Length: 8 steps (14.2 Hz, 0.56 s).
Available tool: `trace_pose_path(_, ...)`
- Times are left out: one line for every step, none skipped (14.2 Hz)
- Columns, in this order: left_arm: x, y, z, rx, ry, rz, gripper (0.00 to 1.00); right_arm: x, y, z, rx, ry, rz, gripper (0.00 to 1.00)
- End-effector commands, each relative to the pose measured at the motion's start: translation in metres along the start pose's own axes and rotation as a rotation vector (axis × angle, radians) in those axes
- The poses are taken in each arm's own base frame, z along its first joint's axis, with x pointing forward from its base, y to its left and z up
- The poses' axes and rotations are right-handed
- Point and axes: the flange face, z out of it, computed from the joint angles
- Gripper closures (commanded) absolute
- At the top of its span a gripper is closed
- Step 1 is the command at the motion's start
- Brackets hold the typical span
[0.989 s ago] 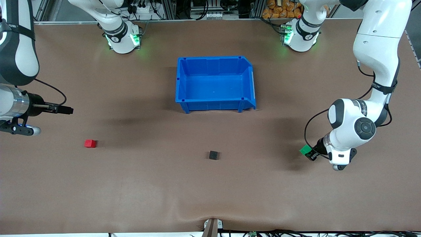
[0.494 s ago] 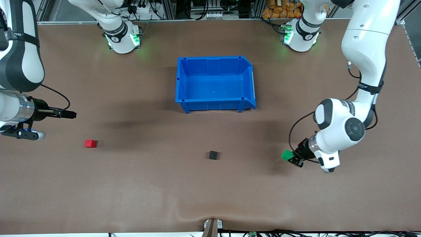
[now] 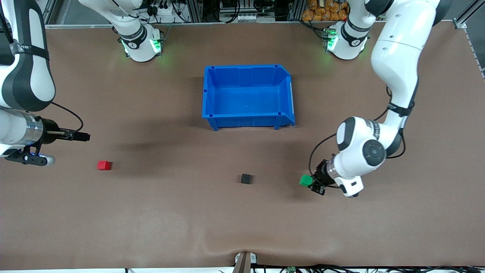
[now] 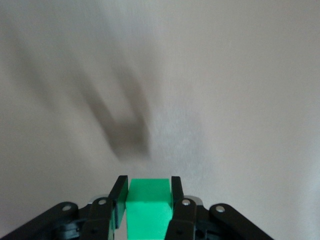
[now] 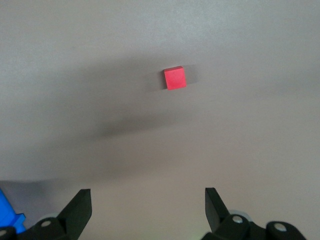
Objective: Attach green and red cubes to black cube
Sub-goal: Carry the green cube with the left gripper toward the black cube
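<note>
Three cubes: green cube (image 3: 305, 180) clamped in left gripper (image 3: 311, 183), red cube (image 3: 104, 165) and black cube (image 3: 246, 178) on table, right gripper (image 5: 147, 207) spread wide.

A robotics lab is shown: two white arms (image 3: 394, 57) are bolted by lit bases (image 3: 343, 41) to a brown-covered table (image 3: 242, 227), with aluminium framing (image 3: 242, 11) and cable bundles (image 3: 166, 9) seen along the table's edge by the bases.

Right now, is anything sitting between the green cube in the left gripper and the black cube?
Nothing visible. The left gripper holds the green cube over bare table, and the stretch to the black cube is open. The blue bin sits farther from the camera.
</note>
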Motion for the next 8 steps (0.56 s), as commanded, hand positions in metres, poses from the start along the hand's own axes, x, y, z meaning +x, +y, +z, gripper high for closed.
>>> trace_pose_path(-0.021,0.019,0.015,-0.012,-0.017,-0.017,1.00,0.005,0.000,0.008,0.043,-0.007,0.013,0.00)
trace_pose_path(-0.029,0.024,0.016,-0.022,-0.021,-0.018,1.00,0.008,0.001,0.013,0.051,-0.008,0.016,0.00)
trace_pose_path(-0.046,0.027,0.024,-0.022,-0.024,-0.019,1.00,0.011,0.001,0.014,0.052,0.000,0.018,0.00)
trace_pose_path(-0.056,0.031,0.029,-0.030,-0.027,-0.036,1.00,0.013,0.001,0.017,0.052,0.000,0.019,0.00)
trace_pose_path(-0.065,0.036,0.034,-0.037,-0.031,-0.056,1.00,0.014,0.001,0.018,0.052,0.000,0.019,0.00)
trace_pose_path(-0.077,0.038,0.042,-0.039,-0.028,-0.067,1.00,0.016,0.002,0.020,0.053,0.003,0.022,0.00)
trace_pose_path(-0.084,0.040,0.046,-0.051,-0.006,-0.073,1.00,0.017,0.002,0.022,0.053,0.005,0.021,0.00)
trace_pose_path(-0.100,0.037,0.062,-0.045,0.004,-0.076,1.00,0.018,0.004,0.023,0.053,0.003,0.024,0.00)
